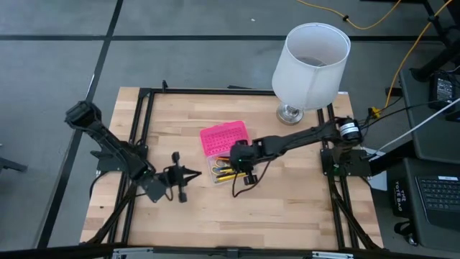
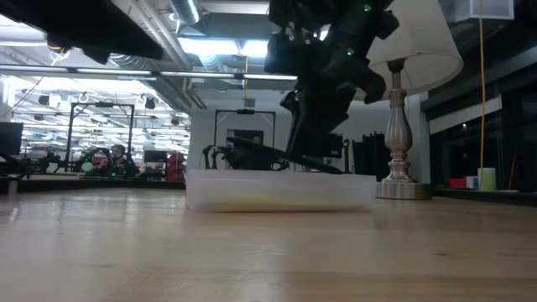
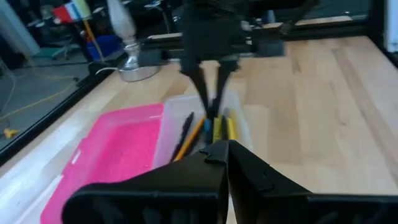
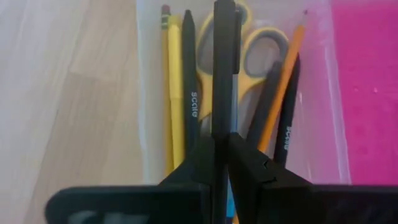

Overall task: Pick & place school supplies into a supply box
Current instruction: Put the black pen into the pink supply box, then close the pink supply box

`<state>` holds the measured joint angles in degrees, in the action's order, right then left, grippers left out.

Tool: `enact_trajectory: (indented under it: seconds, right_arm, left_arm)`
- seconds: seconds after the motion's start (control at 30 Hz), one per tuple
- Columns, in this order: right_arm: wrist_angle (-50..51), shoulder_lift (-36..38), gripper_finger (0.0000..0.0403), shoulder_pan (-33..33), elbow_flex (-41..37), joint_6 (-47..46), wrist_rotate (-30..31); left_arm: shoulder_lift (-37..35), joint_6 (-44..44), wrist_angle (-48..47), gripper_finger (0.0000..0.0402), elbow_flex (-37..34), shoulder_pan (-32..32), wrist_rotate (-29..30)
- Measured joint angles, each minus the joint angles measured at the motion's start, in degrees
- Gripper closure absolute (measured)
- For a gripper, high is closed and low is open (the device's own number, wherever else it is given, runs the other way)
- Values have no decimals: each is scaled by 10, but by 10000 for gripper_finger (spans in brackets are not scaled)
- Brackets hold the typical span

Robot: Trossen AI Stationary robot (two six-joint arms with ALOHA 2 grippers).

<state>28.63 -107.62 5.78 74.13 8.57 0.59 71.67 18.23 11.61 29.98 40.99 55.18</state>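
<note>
Lamp (image 1: 310,61) blocks far side; bare table (image 1: 287,208) near front.

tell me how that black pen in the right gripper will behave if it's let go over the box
The black pen, pinched in the right gripper, looks thin, stiff and probably light. Round-bodied, it may roll, but the clear box walls and the scissors beneath should stop it.

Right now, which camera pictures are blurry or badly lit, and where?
Low view: bright ceiling lights leave the right arm's fingers silhouetted above the clear plastic supply box. Left wrist view: the bright pink textured lid is soft. Right wrist view: the black pen between the fingers is sharp, the yellow-handled scissors softer.
</note>
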Motion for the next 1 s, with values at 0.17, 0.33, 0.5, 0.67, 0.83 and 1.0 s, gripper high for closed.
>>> enact_trajectory:
  seconds: [0.17, 0.33, 0.5, 0.67, 0.83, 1.0]
  right_arm:
    - [5, -12, 368, -13, 8, 11, -8]
    - [7, -12, 343, -32, 7, 23, -7]
    - [7, -12, 321, -41, 7, 24, -8]
    - [23, -12, 309, -42, 13, 40, -7]
    - [85, -6, 307, -42, 34, 40, -4]
    - [114, 3, 322, -43, 34, 37, -3]
  left_arm:
    - [-3, -6, 2, 399, 0, -59, -43]
    - [-3, -7, 1, 399, 0, -95, -71]
    - [-3, -10, -2, 400, 0, -105, -75]
    - [-3, -9, -2, 396, 0, -105, -74]
    - [-3, 14, -2, 395, 0, -108, -54]
    - [-3, 22, -32, 395, 0, -121, -56]
